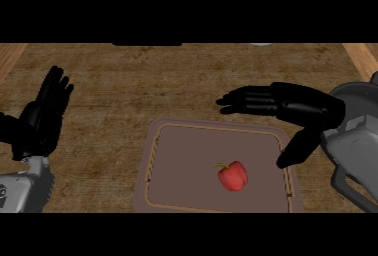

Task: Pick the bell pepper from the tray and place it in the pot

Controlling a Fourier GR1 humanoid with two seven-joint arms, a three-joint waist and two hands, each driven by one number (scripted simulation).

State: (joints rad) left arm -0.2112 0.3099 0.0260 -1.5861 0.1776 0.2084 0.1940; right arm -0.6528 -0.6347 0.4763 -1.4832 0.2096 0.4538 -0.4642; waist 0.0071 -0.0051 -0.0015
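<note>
Well to the left of the tray [186,159], the left hand [40,122] stands upright near the view's left edge, at rest, its fingers straight and pressed together, pointing away from the robot, holding nothing; its grey forearm [26,187] comes up from the lower left corner, also clear of the tray; the brown wooden counter [148,82] shows bare between that hand and the tray's left rim. The tray itself is a flat, brownish rectangle with rounded corners and a low raised rim, lying on the counter at the lower middle of the view. The bell pepper [233,176] lies inside the tray, right of the tray's middle and nearer its near edge; it is red, lying on its side, its short stem pointing toward the tray's far left. Over the tray's far right corner is the right hand [295,105], spread open, fingers relaxed and pointing left beyond the tray's far rim, thumb [294,149] hanging down over the tray's right rim; it is apart from the pepper and holds nothing. Its grey forearm [358,147] lies right of the tray, at the view's right edge.
</note>
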